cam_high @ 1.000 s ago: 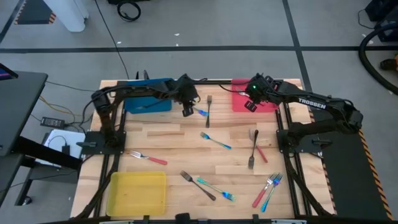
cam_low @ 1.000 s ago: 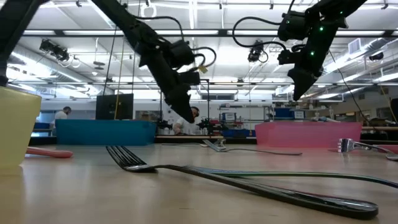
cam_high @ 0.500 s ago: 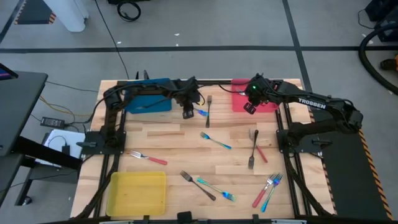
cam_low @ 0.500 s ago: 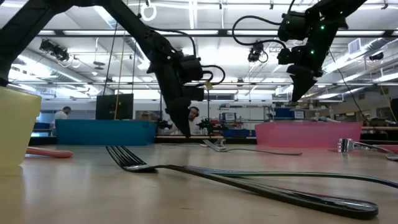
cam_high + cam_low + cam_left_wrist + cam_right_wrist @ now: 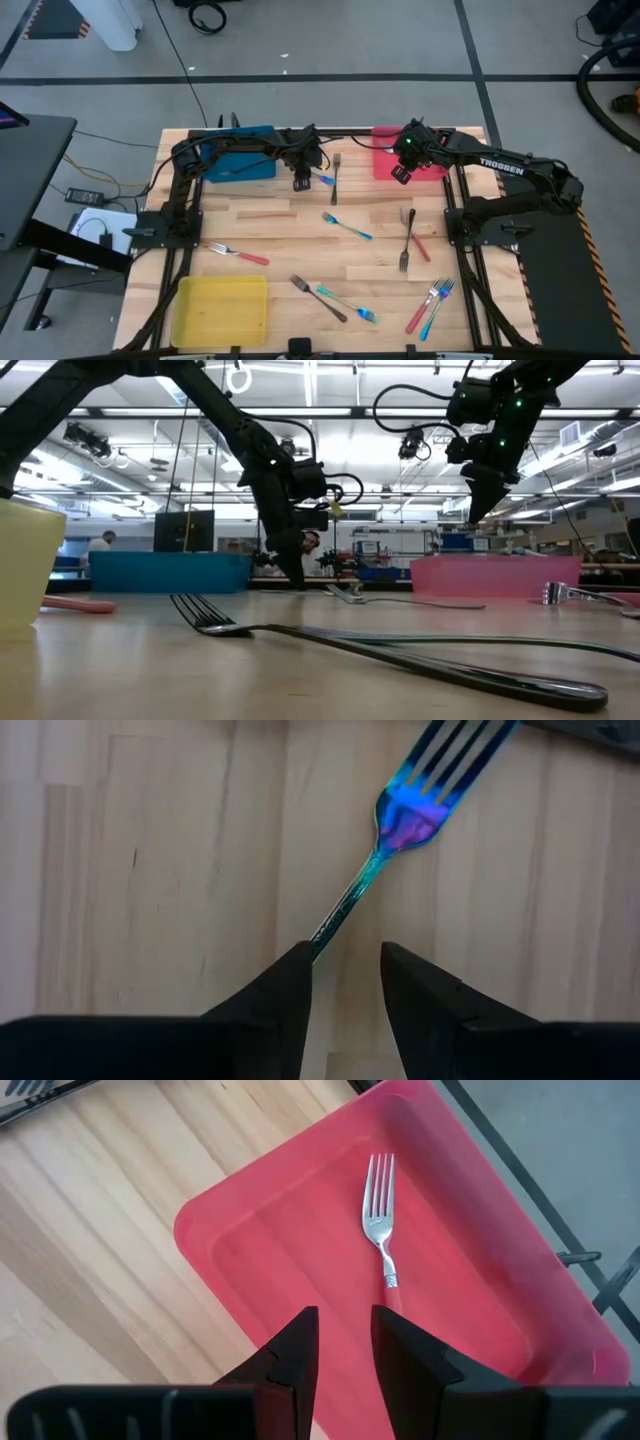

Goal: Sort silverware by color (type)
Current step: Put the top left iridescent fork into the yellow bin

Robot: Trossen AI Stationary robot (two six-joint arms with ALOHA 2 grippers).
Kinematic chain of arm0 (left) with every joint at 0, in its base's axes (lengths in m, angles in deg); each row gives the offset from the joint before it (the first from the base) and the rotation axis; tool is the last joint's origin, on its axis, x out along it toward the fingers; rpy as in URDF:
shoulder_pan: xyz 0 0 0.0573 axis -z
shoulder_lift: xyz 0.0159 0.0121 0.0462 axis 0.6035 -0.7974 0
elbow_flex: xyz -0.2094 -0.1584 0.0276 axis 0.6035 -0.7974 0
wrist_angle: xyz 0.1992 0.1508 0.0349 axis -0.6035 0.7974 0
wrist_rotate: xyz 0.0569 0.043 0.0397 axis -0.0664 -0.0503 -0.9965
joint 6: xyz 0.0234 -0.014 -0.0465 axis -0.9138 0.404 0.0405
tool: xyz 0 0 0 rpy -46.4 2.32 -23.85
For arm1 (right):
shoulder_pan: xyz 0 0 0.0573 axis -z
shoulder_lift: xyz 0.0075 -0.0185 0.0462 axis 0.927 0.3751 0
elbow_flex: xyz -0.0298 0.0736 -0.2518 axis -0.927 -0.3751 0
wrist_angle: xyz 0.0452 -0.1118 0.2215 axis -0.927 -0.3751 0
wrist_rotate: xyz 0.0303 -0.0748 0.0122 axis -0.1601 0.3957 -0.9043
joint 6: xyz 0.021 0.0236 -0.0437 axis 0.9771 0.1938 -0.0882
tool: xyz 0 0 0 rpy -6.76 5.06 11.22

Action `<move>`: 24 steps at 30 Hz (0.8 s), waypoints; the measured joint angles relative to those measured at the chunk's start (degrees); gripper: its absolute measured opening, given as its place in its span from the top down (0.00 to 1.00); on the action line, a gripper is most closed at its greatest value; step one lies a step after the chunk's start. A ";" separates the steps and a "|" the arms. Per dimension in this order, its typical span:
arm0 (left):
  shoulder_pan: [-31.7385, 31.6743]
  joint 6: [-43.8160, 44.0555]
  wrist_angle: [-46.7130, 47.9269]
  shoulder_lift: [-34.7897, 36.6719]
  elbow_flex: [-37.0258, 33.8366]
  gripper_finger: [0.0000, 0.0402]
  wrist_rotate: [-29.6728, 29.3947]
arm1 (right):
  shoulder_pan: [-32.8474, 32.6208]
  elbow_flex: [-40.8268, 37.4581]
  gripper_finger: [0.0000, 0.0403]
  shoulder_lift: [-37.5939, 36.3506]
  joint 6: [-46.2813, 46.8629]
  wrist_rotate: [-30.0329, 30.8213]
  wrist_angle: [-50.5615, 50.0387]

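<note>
A blue-handled fork (image 5: 405,815) lies flat on the wooden table near the far edge, beside the blue tray (image 5: 238,158). My left gripper (image 5: 345,975) is open and points steeply down just above the table at the fork's handle. In the high view the gripper (image 5: 300,184) is just left of the fork (image 5: 323,181). My right gripper (image 5: 345,1340) hangs open and holds nothing above the red tray (image 5: 470,1280). A red-handled fork (image 5: 383,1230) lies in that tray. More silverware is scattered over the table. My left gripper has one fingertip (image 5: 300,965) over the middle of the blue fork's handle (image 5: 322,932), which passes behind that tip. I cannot tell whether the finger touches it. The fork lies flat on the table.
A dark fork (image 5: 335,172) lies close to the blue fork on its right. Other forks lie mid-table (image 5: 347,226) (image 5: 408,240), near the left (image 5: 238,253) and along the near edge (image 5: 330,300) (image 5: 430,305). A yellow tray (image 5: 220,310) sits at the near left.
My left gripper has come down toward the table over the blue fork's handle, tipping more steeply downward and rolling a little. Its fingers stay open. My right gripper stays above the red tray.
</note>
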 joint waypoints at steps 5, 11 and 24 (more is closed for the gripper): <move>0.43 -1.65 1.13 -0.11 1.02 0.68 0.01 | 0.00 0.00 0.74 0.00 0.00 -0.02 -0.01; 1.38 -3.47 2.55 0.04 4.19 0.68 0.11 | 0.00 0.00 0.74 0.00 0.00 -0.02 0.04; 0.34 -4.45 5.08 -1.40 4.17 0.68 2.34 | 0.00 -0.01 0.74 0.00 0.39 -0.31 0.22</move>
